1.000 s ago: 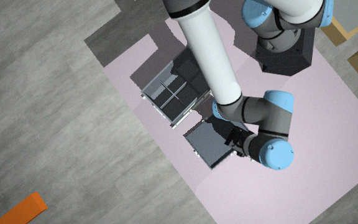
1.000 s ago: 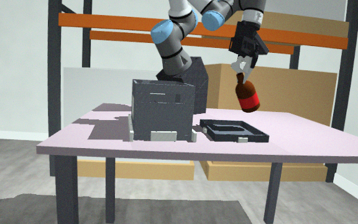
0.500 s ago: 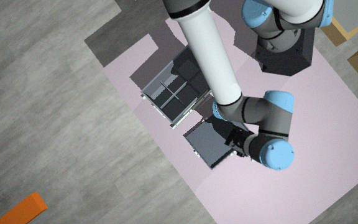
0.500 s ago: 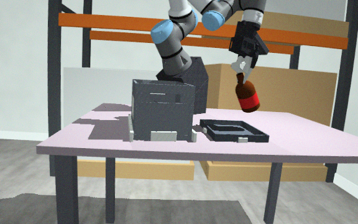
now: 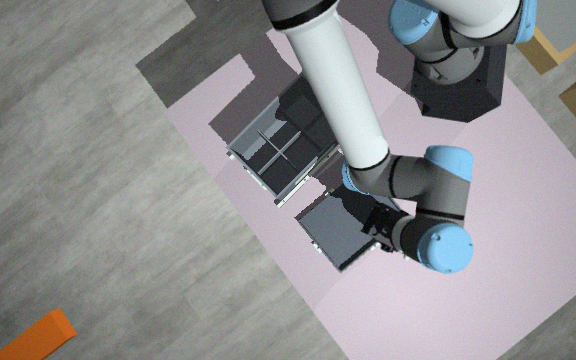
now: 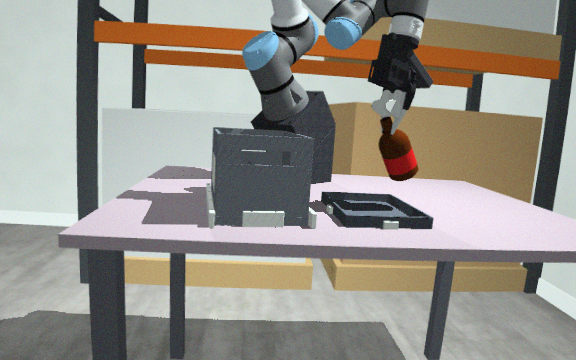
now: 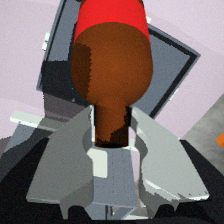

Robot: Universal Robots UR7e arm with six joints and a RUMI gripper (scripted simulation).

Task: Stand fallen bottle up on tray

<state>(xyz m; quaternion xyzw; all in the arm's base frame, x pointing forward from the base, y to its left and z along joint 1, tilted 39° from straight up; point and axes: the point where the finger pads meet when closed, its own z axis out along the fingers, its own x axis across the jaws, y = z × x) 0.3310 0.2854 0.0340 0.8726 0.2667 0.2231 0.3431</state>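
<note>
While the jaws of the grey two-finger gripper (image 6: 392,116) pinch its neck, the brown glass bottle with a red label (image 6: 397,154) hangs tilted, high above the shallow dark tray (image 6: 408,218) on the pink bench (image 6: 493,220). Lowered tilted, it could land edge-first and topple again.

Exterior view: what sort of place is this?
Probably a warehouse or stockroom work cell. A tall rack with orange beams stands behind the table, big cardboard boxes sit on and under it, and the floor is bare grey.
</note>
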